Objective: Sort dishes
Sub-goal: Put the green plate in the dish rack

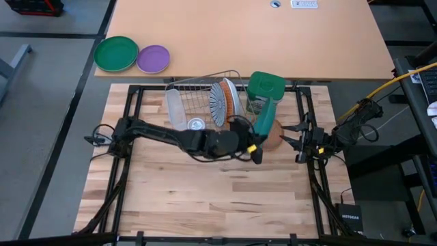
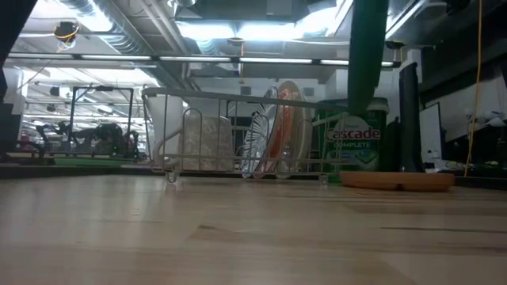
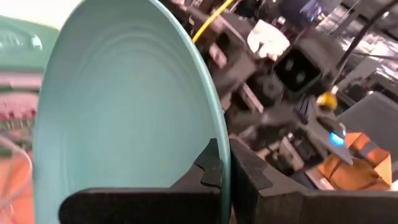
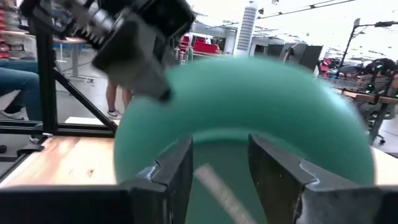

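We hold the teal plate (image 1: 265, 117) edge-up, rim clamped in the left claw (image 1: 254, 145), just beside the wire rack (image 1: 198, 89), for slotting. The right claw (image 1: 295, 135), fingers apart, faces it. Striped plate (image 1: 220, 104) stands racked.

The wooden table (image 1: 205, 198) carries a wire rack (image 1: 198, 92), green canister (image 1: 265, 87) and brown plate (image 1: 274, 137).

Large solid teal round plate (image 3: 130, 112): lower part cut off by the left wrist picture's edge; blurred in the right wrist view. Brown round plate (image 1: 274, 134) partly hidden under it. Low view cuts the plate's top off.
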`<action>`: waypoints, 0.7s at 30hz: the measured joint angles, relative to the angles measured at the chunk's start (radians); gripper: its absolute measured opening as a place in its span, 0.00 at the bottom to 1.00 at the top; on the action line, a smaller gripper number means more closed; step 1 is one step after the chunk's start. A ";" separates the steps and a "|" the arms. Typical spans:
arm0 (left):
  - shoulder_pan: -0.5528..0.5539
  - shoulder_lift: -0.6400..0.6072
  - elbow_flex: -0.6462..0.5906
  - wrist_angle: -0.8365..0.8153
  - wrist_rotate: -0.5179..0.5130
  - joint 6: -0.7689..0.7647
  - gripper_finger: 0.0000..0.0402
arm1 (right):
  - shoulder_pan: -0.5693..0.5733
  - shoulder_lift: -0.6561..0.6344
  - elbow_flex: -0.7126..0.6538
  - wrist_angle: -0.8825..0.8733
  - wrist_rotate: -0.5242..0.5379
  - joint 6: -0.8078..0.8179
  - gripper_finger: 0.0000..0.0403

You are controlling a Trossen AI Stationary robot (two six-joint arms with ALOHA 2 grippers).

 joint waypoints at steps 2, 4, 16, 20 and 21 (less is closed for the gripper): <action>0.020 -0.022 0.000 -0.003 0.002 0.022 0.00 | 0.000 0.000 0.000 -0.003 0.019 -0.012 0.39; 0.040 -0.041 0.000 -0.004 0.001 0.028 0.00 | 0.000 0.000 0.000 -0.002 0.043 -0.030 0.39; 0.216 -0.062 0.000 -0.011 -0.047 0.045 0.00 | 0.000 0.001 0.000 -0.003 0.116 -0.163 0.39; 0.262 -0.062 0.000 -0.015 -0.057 0.006 0.00 | 0.000 0.001 0.000 -0.010 0.118 -0.186 0.39; 0.270 -0.062 0.000 -0.015 -0.060 -0.002 0.00 | 0.000 0.001 0.000 -0.011 0.124 -0.188 0.39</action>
